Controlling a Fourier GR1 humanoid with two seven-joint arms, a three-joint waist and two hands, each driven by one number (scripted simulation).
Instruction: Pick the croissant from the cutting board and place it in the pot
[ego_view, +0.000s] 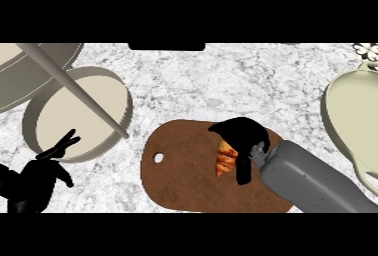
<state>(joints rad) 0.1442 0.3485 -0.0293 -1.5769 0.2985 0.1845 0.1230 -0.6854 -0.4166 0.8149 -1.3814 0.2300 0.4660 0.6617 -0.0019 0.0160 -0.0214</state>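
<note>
On a marbled grey counter (221, 80) lies a brown cutting board (184, 175). The robot's right hand (242, 136) arches over the croissant (225, 159) on the board, fingers curled round it. At the left edge the left hand (46, 172) rests open, fingers up — beside the cream pot (77, 115) with its long handle.

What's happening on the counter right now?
The right hand is over the brown cutting board, fingers curled round the croissant, which looks not yet lifted off it. The left hand rests open at the lower left. The pot, with its long handle, sits at the upper left.
</note>
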